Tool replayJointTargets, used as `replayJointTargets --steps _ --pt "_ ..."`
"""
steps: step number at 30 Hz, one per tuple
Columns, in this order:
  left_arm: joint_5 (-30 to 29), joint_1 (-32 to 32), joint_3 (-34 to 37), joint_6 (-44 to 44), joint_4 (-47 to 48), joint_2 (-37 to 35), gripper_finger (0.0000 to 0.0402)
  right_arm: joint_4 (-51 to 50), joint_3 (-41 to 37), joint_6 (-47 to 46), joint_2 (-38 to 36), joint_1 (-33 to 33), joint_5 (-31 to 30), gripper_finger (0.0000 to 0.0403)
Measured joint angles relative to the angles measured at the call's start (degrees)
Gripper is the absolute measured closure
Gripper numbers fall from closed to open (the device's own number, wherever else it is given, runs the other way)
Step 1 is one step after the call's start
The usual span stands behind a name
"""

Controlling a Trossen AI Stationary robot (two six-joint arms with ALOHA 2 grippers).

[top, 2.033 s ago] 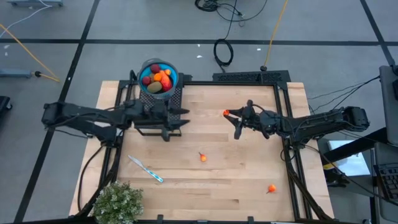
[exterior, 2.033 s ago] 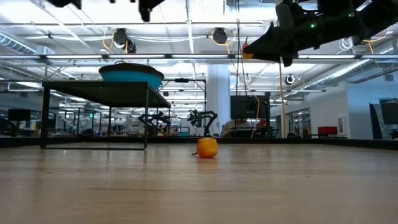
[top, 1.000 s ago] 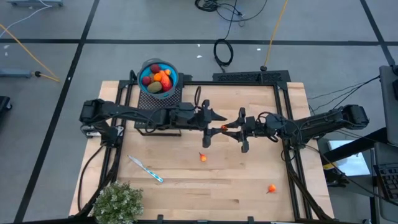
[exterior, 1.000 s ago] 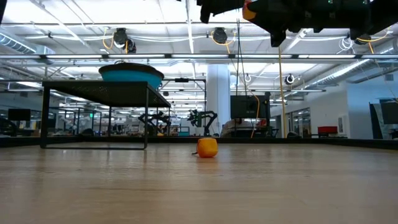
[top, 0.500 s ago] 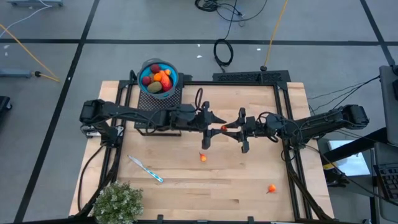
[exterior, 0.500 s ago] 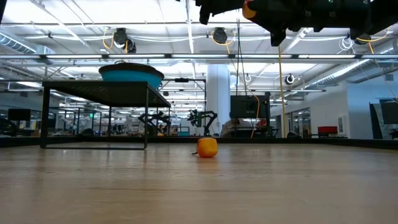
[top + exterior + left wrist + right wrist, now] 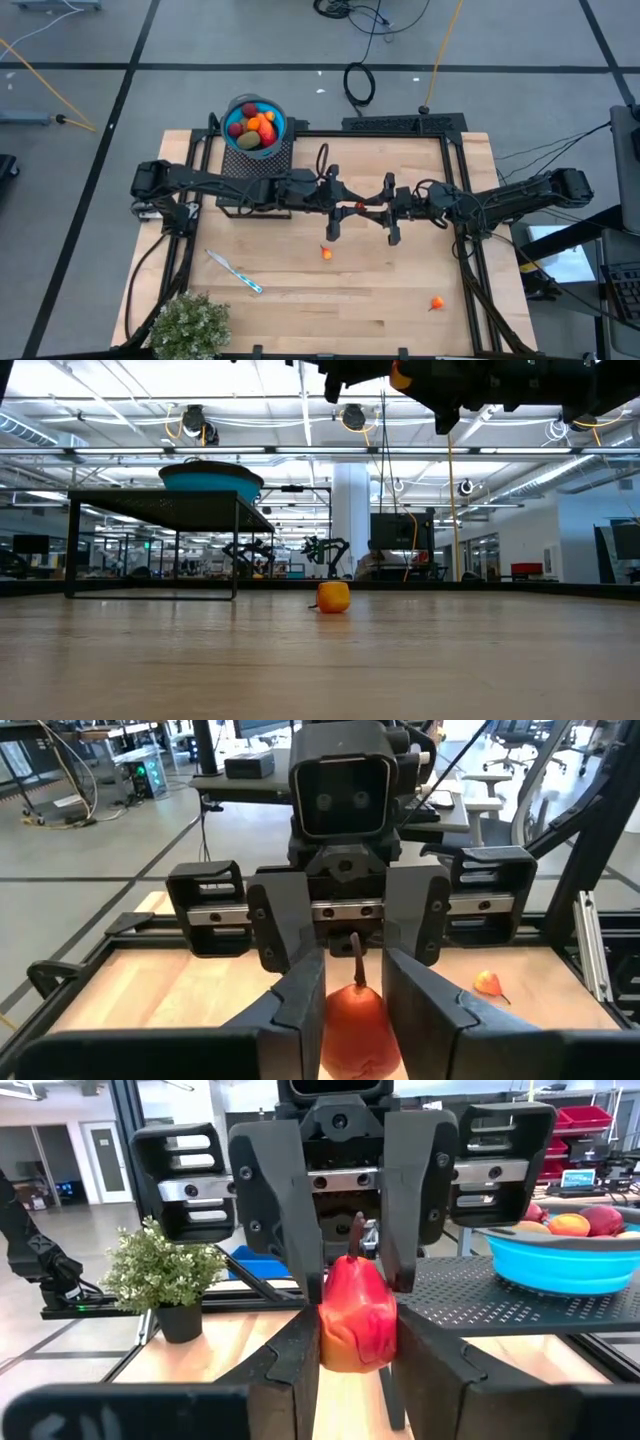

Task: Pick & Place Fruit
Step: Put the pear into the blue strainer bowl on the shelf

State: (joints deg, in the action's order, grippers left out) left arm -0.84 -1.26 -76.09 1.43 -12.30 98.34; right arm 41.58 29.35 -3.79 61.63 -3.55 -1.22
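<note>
Both hands meet over the desk's middle, high above the wood: the right hand [image 7: 372, 208] grips a red pear [image 7: 357, 1323] while the left hand [image 7: 345, 207] closes its fingers [image 7: 300, 1010] around the same fruit. Judging by this, the handover goes well if the right lets go only once the left squeezes firmly; then carry it to the blue bowl [image 7: 255, 125] on the far-left rack.

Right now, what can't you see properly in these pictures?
- Red pear: in the high view just a speck, hidden between the left gripper and the right gripper.
- Blue bowl: in the low view its fruit is hidden by the rim.
- Both arms: cut off by the low view's top edge.
</note>
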Motion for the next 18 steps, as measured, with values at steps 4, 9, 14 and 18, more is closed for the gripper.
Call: replayJointTargets --steps 4,9,14,18 --pt "0.5 0.0 -0.1 0.2 -1.5 1.0 0.03 0.0 0.0 0.0 0.0 -0.5 -0.1 0.0302" --pt "0.7 0.0 -0.1 0.0 -0.6 1.1 0.0313 -0.8 0.0 0.0 0.0 -1.3 -0.6 0.0302" --pt "2.3 0.1 -0.1 0.0 -0.2 1.0 0.0381 -0.8 0.0 0.0 0.0 -1.4 -0.7 0.0302" --pt "2.3 0.1 -0.1 -1.1 0.1 1.0 0.0388 -1.2 0.0 -0.1 0.0 -1.4 -0.5 0.0302"
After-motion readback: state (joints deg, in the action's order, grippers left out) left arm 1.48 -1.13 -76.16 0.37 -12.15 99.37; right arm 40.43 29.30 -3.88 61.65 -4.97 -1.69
